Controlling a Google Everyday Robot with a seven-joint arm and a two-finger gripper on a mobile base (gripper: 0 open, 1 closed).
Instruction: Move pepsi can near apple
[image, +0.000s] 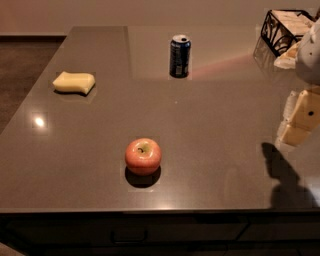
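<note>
- Finding the gripper (299, 120) at the right edge of the scene, hanging above the table (215, 150) and carrying nothing; not being able to tell whether spread or pressed together.
- Noting its dark shadow (280, 172) falling on the surface just nearer than it, suggesting a raised, waiting pose rather than contact.
- Seeing the pepsi can (179, 56) standing upright on the far part of the table, about mid-width, silver top up. Touching nothing, and sitting well apart from both the gripper and the apple.
- Seeing the apple (143, 156) resting near the front edge, slightly left of the can's line, stem dimple up. Likely serving as the fixed target, so needing no handling.
- Passing over a pale yellow sponge-like block (74, 82) lying at the far left, well clear of any straight path between can and apple.
- Spotting a dark wire basket (287, 27) at the far right corner, beyond the gripper, probably worth avoiding on the reach.
- Judging the task as not yet begun. Next, probably needing to reach left and far to the can, grasp its side, bring it nearer and set it down just beside the apple.
- Watching for tipping the can, or nudging the round apple into rolling.
</note>
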